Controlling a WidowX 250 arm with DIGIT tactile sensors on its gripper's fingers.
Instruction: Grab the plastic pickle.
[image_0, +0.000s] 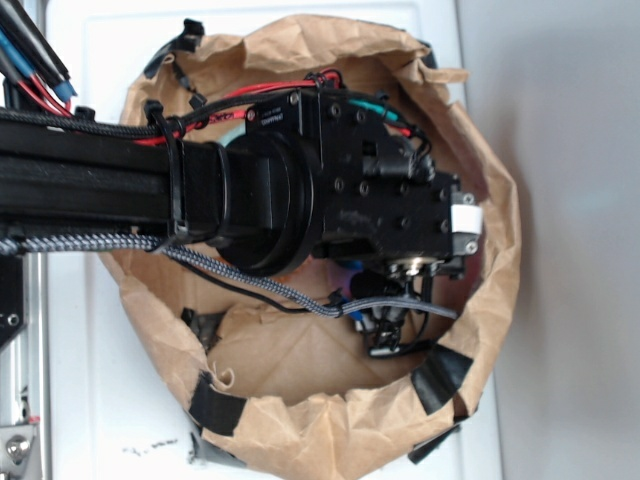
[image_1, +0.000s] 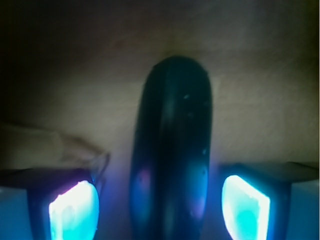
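Observation:
In the wrist view the plastic pickle (image_1: 172, 145) fills the centre, a smooth dark capsule lying lengthwise between my two glowing fingertip pads (image_1: 75, 210). My gripper (image_1: 159, 212) is open, with a gap showing on each side of the pickle. In the exterior view the arm's wrist and gripper body (image_0: 400, 215) reach down into a brown paper-lined bowl (image_0: 480, 330), and the pickle is hidden beneath them.
The bowl's crumpled paper wall (image_0: 330, 425), fixed with black tape patches (image_0: 445, 375), rings the gripper on all sides. A pale fold (image_1: 45, 145) lies on the bowl floor left of the pickle. White table surface (image_0: 570, 250) surrounds the bowl.

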